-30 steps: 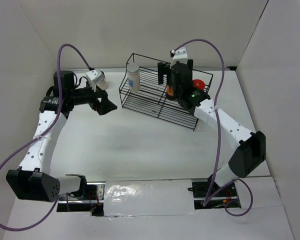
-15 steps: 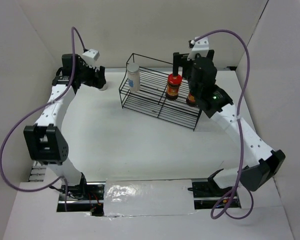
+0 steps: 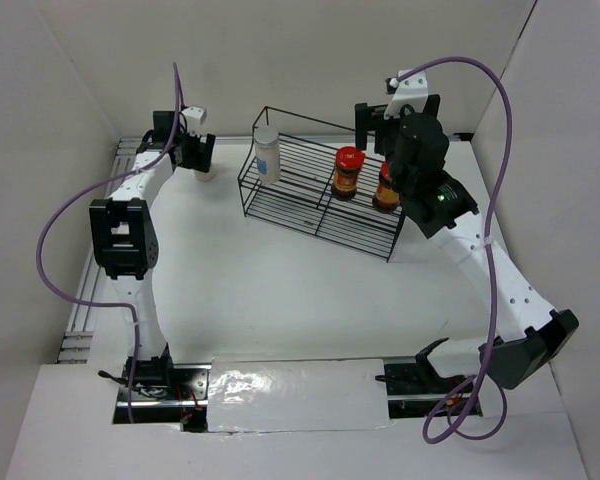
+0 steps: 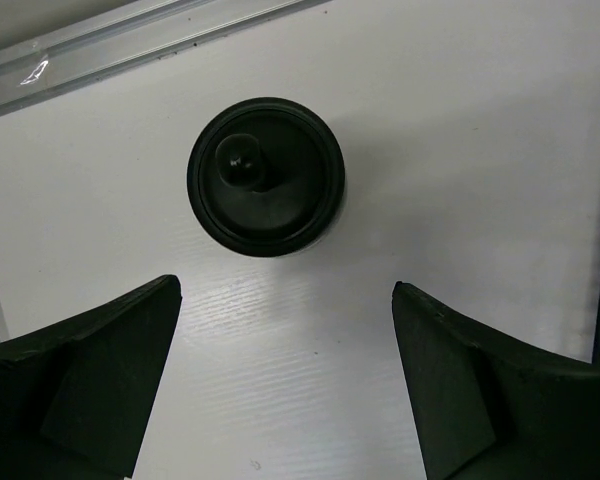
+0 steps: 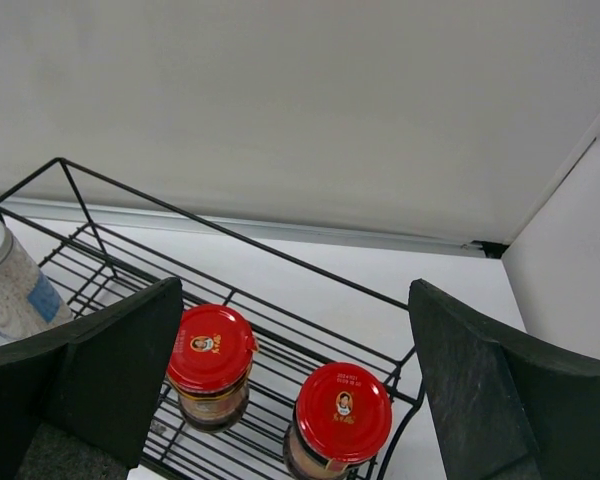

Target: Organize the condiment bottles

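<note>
White bottle, two red-lid jars stand in rack. Black-cap bottle on tabletop, left of rack. Left end effector above it, spread, empty. Right end effector spread, empty, over jars. Next, likely: drop, pinch bottle, carry to rack.

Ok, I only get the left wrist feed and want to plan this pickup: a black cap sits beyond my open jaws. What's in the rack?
Observer: Three bottles: the white cylinder at the left end of the wire rack, two red-lidded jars to its right.
Operator: Is the right arm in there?
Observer: No, the right gripper hovers above the rack's right end, jaws open, holding nothing.
Operator: And my bottle's body?
Observer: The black-capped bottle is pale, upright on the table, left of the rack and apart from it.
</note>
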{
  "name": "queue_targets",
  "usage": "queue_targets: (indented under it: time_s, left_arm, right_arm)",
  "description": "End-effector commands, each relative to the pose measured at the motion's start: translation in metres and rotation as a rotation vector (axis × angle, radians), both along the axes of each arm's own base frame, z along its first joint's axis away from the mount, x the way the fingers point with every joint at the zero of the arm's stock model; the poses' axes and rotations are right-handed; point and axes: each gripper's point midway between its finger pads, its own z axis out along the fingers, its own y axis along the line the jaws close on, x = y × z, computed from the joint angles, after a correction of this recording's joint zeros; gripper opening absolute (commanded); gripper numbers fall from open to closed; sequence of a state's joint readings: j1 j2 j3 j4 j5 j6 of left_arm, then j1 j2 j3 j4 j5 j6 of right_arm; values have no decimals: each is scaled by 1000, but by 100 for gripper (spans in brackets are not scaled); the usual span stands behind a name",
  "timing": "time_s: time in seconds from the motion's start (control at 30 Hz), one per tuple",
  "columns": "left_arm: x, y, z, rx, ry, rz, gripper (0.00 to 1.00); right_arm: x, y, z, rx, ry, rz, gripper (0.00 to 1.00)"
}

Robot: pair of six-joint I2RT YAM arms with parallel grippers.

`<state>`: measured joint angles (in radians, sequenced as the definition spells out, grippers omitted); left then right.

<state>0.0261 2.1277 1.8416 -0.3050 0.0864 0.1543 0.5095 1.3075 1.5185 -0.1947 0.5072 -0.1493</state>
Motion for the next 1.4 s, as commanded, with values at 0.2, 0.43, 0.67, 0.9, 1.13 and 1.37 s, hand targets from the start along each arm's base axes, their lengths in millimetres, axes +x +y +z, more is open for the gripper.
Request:
queue_targets:
  time_s: [0.2,0.43,0.67,0.9,1.13,1.37]
  left_arm:
    - [41,2,-7,-6,-66,-2,99]
    - [56,-6,-19,-36,-90,-43,99]
    - [66,2,-22,-34,-114,-27,87]
    - [61,5,-11,-36,-125,-38,34]
    - [35,-2,45,-23,-146,-99,0]
    - [-29,-16,131,27,-194,-243,0]
  right_arm:
    - [12,-1,24,-27,-50,-27,100]
    - [21,0,31,-63,-50,-49,100]
    - [23,-4,37,-67,-62,-67,100]
    - [23,-3,38,-67,-59,-62,100]
    - [17,-3,39,-58,-62,-56,100]
    - [-4,-17,37,-10,-65,-67,100]
